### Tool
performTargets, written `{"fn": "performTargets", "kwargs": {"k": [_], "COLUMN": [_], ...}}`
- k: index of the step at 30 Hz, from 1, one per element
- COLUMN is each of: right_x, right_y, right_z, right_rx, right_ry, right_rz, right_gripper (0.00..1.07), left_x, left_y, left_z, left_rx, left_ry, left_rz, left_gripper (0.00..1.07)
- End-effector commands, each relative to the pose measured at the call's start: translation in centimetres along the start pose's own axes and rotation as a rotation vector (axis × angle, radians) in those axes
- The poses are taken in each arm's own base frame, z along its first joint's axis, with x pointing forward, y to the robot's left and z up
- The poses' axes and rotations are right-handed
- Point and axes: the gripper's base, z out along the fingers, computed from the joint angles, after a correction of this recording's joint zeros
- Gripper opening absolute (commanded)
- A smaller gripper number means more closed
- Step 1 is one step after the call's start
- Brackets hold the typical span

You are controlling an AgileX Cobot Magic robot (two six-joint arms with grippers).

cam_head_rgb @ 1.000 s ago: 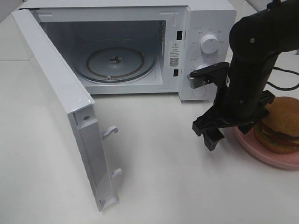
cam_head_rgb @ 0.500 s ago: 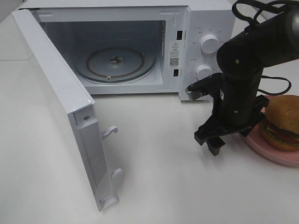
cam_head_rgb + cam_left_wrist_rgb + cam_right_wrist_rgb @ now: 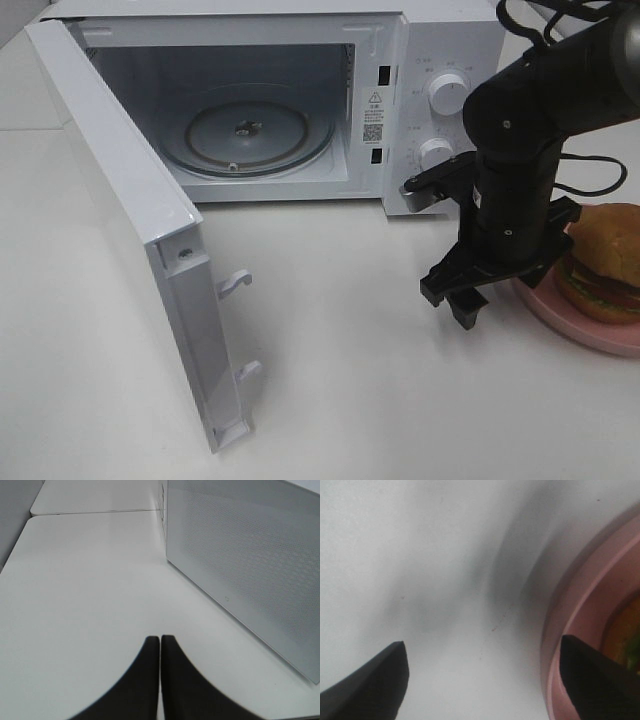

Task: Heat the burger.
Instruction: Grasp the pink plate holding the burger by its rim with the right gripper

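Crept slightly nearer the pink plate (image 3: 590,338) since a second ago: right end effector (image 3: 482,680) spread wide, gripping nothing, straddling the rim. Burger (image 3: 606,262) sitting on that plate. Left end effector (image 3: 160,652) pressed together.

The burger (image 3: 607,262) and pink plate (image 3: 585,337) are cut by the frame's edge and partly hidden behind the right arm (image 3: 515,190); the microwave (image 3: 470,40) dial labels are too small to read.

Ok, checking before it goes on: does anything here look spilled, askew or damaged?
Nothing stands out. The burger sits whole on the pink plate, and the microwave stands open with its glass turntable lying flat inside.
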Motion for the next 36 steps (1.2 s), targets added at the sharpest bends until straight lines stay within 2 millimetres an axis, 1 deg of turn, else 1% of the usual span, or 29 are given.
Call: {"fn": "performTargets", "kwargs": {"k": [1, 2, 5, 11, 14, 16, 17, 18, 21, 22, 24, 27, 28, 30, 31, 32, 35, 36], "right_x": [-0.2, -0.5, -0.8, -0.9, -1.0, -1.0, -1.0, -1.1, -1.2, -1.2, -1.4, -1.5, -1.5, -1.5, -1.5, -1.5, -1.5, -1.6], "right_y": [-0.2, -0.3, -0.3, -0.3, -0.8, -1.9, -1.9, -2.5, -2.9, -2.9, -2.5, -2.4, -2.2, -2.2, -2.2, -2.1, -2.0, -2.0], "right_z": [-0.3, -0.7, -1.0, -0.8, -0.3, 0.3, 0.3, 0.6, 1.0, 1.0, 1.8, 2.1, 2.8, 3.1, 3.8, 4.0, 4.4, 4.4], "right_rx": [0.014, 0.017, 0.019, 0.022, 0.022, 0.018, 0.018, 0.007, -0.011, -0.011, -0.035, -0.041, -0.044, -0.037, -0.024, -0.024, -0.025, -0.027], "right_ry": [0.023, 0.021, 0.011, 0.013, 0.022, 0.034, 0.034, 0.037, 0.03, 0.03, 0.035, 0.043, 0.063, 0.069, 0.085, 0.092, 0.094, 0.09], "right_rz": [0.01, 0.014, 0.015, 0.011, 0.027, 0.062, 0.062, 0.077, 0.088, 0.088, 0.079, 0.077, 0.074, 0.066, 0.052, 0.049, 0.043, 0.042], "right_gripper": [0.76, 0.76, 0.76, 0.76, 0.76, 0.76, 0.76, 0.76, 0.76, 0.76, 0.76, 0.76, 0.76, 0.76, 0.76, 0.76, 0.75, 0.72], "left_x": [0.1, 0.1, 0.1, 0.1, 0.1, 0.1, 0.1, 0.1, 0.1, 0.1, 0.1, 0.1, 0.1, 0.1, 0.1, 0.1, 0.1, 0.1], "left_y": [-0.1, -0.1, -0.1, -0.1, -0.1, -0.1, -0.1, -0.1, -0.1, -0.1, -0.1, -0.1, -0.1, -0.1, -0.1, -0.1, -0.1, -0.1], "left_z": [-0.2, -0.2, -0.2, -0.2, -0.2, -0.2, -0.2, -0.2, -0.2, -0.2, -0.2, -0.2, -0.2, -0.2, -0.2, -0.2, -0.2, -0.2], "left_rx": [0.003, 0.003, 0.003, 0.003, 0.003, 0.003, 0.003, 0.003, 0.003, 0.003, 0.003, 0.003, 0.003, 0.003, 0.003, 0.003, 0.003, 0.003], "left_ry": [-0.028, -0.028, -0.028, -0.028, -0.028, -0.028, -0.028, -0.028, -0.028, -0.028, -0.028, -0.028, -0.028, -0.028, -0.028, -0.028, -0.028, -0.028], "left_rz": [-0.008, -0.008, -0.008, -0.008, -0.008, -0.008, -0.008, -0.008, -0.008, -0.008, -0.008, -0.008, -0.008, -0.008, -0.008, -0.008, -0.008, -0.008], "left_gripper": [0.0, 0.0, 0.0, 0.0, 0.0, 0.0, 0.0, 0.0, 0.0, 0.0, 0.0, 0.0, 0.0, 0.0, 0.0, 0.0, 0.0, 0.0]}}
